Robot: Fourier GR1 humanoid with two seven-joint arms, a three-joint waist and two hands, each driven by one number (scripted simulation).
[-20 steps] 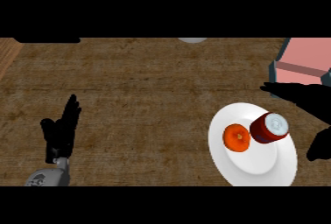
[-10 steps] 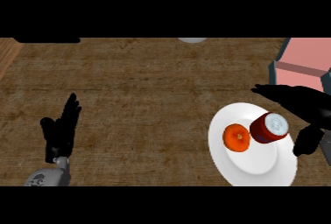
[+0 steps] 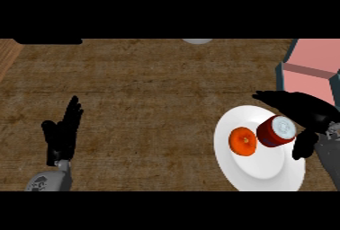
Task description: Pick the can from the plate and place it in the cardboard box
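Observation:
A red can (image 3: 275, 131) with a pale lid lies tilted on the white plate (image 3: 259, 168) at the lower right. An orange round item (image 3: 243, 141) sits on the plate just left of the can. My right hand (image 3: 306, 110) is open around the can: its fingers arch over the can's far side and the thumb hangs down on the can's right, without closing on it. The pink cardboard box (image 3: 312, 67) stands at the upper right edge, just beyond that hand. My left hand (image 3: 63, 132) rests open at the lower left, fingers up.
The wooden counter (image 3: 146, 99) spreads between the two hands. A pale round object (image 3: 197, 41) peeks in at the top edge. A lighter wood strip (image 3: 6, 56) runs along the upper left edge.
My right hand has moved left and in over the plate, so its fingers and thumb now bracket the can. The can, the orange item and my left hand have stayed put.

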